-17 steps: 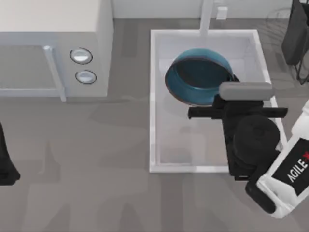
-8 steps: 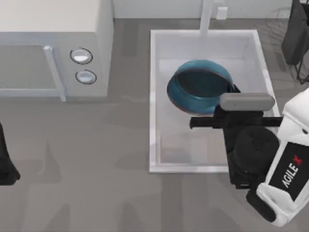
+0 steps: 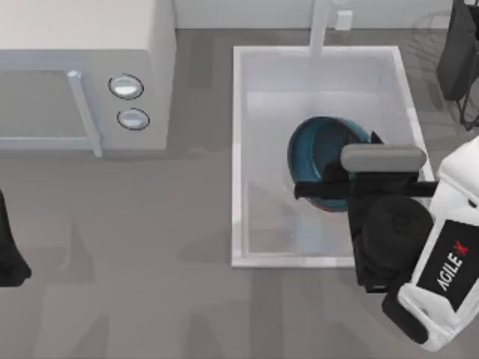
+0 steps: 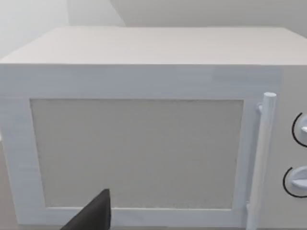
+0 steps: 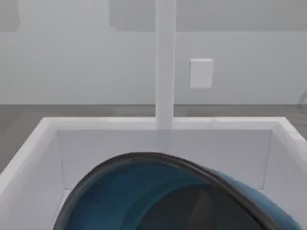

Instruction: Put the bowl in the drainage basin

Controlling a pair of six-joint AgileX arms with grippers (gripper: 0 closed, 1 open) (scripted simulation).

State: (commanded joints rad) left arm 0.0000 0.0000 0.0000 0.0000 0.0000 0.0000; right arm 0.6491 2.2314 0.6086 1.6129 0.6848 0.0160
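A: Edges and free room, largest item first?

B: The grey table (image 3: pixel 150 247) lay open along its near half. The white box-shaped microwave with two round knobs (image 3: pixel 82 71) sat at the far left, its door front facing the left wrist view (image 4: pixel 136 153). The large white rectangular sunken drainage basin (image 3: pixel 241 149) took the right-centre; its raised rim ran unbroken on all four sides, and the white faucet post (image 3: pixel 319 26) stood at its far edge.

A: Counts?

B: One microwave, two knobs, one basin, one post, one bowl, two arms. A dark wire rack (image 3: pixel 458 60) stood at the far right corner.

A: Contents of the basin?

B: One round, shallow, dark teal-blue glazed bowl with a thin dark grey rim (image 3: pixel 323 153), tilted, in the basin's right half near the right wall; the left half was bare. The right wrist view showed the bowl (image 5: pixel 144 196) below the post (image 5: pixel 165 62).

A: Grippers?

B: The right gripper (image 3: pixel 352 179) sat over the bowl's near-right rim; whether it gripped, I cannot tell. The left arm (image 3: pixel 9 247) was parked at the left edge.
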